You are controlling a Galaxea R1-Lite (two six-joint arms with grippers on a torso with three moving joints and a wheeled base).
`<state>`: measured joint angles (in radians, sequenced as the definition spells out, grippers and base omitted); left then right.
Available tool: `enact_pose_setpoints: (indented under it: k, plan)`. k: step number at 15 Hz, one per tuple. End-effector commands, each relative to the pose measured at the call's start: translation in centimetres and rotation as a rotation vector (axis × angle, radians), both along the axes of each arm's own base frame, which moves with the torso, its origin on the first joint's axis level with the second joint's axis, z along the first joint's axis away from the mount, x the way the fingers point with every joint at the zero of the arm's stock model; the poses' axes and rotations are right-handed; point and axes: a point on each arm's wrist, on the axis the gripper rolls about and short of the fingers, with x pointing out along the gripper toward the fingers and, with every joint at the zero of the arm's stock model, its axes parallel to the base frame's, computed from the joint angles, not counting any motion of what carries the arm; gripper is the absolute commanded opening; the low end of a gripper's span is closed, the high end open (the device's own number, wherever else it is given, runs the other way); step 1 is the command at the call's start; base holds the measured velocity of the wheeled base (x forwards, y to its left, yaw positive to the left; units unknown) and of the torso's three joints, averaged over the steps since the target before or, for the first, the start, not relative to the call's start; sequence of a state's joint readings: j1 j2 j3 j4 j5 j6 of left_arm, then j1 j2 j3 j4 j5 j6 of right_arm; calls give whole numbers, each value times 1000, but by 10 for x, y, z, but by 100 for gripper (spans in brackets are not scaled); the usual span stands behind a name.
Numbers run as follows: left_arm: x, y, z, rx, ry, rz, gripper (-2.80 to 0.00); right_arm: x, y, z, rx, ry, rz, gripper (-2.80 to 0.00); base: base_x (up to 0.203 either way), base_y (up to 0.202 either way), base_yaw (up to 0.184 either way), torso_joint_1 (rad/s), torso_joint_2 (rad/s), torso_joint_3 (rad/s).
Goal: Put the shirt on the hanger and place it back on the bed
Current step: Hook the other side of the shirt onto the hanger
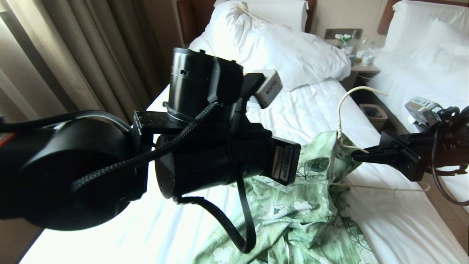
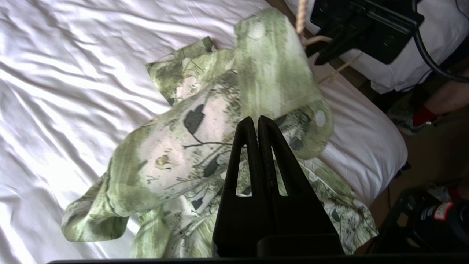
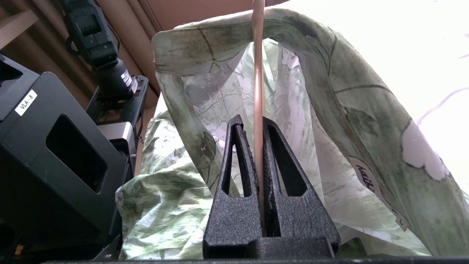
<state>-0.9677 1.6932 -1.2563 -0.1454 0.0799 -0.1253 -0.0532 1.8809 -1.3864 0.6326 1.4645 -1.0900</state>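
At left we log our left gripper [image 2: 258, 123], fingers pressed together on nothing, above the shirt [image 1: 300, 216], which lies crumpled on the bed [image 1: 315, 106]. At right, our right gripper [image 1: 357, 154] clamps the hanger [image 1: 342, 110], one shoulder inside the shirt.

Black arms [image 1: 205, 161], braided cables [image 1: 146, 157], triangular tools [image 2: 258, 123]

The green floral shirt [image 1: 296, 205] lay crumpled near the bed's [image 1: 322, 106] right edge, its collar draped over the raised cream hanger [image 1: 342, 110].
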Motion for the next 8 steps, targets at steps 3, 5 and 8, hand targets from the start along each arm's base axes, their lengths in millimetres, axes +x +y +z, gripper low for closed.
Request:
enact_pose_setpoints:
  k: [3,5,8]
  plan:
    - [42,28,-12,-9,28,-63,-280,4,-1,-1,6,-32,3,-280,0,0,0,0,0,0]
    - [63,37,-23,-13,8,-170,0,5,-1,-1,7,-36,3,-280,0,0,0,0,0,0]
    - [82,27,-43,0,3,-239,0,6,-1,-2,7,-34,1,-280,0,0,0,0,0,0]
